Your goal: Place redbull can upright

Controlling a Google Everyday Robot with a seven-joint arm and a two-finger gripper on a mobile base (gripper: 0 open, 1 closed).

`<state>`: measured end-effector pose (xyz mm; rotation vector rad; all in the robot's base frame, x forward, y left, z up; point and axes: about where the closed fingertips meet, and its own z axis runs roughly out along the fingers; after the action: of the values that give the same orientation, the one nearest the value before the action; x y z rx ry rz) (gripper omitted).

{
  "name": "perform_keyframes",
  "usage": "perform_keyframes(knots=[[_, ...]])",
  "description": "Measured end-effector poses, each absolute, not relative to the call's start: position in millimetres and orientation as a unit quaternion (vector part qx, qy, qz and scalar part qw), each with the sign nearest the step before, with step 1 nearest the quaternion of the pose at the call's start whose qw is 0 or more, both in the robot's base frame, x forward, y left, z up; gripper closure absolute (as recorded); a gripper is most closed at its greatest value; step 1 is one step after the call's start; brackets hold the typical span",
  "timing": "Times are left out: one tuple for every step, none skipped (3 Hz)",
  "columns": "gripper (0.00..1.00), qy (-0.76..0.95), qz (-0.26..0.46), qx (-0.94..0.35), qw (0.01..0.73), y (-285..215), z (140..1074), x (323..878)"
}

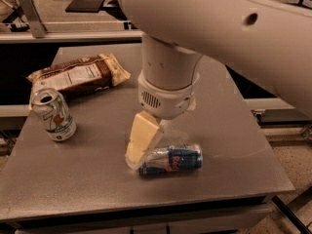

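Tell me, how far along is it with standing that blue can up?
Nothing is done yet: the redbull can lies on its side. In hand: the gripper is low right over it, open, not gripping. Left: close on the can, stand it upright, let go.

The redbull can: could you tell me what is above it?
The gripper hangs over the lying redbull can, one finger at its end; the wrist hides the other.

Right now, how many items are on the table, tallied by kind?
Cans: 2 (redbull can lying on its side; white-and-green can upright)
Snack bags: 1 (snack bag)
Total: 3
The gripper is low over the redbull can's left end.
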<state>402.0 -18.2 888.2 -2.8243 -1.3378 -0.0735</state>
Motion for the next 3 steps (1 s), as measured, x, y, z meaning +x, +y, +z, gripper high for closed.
perform_keyframes(knots=[[0.0, -0.506, -0.034, -0.862, 0.005, -26, 884, 390], [0.0, -0.546, -0.054, -0.836, 0.002, -35, 880, 383], [0.0, -0.567, -0.08, -0.82, 0.011, -50, 872, 386]])
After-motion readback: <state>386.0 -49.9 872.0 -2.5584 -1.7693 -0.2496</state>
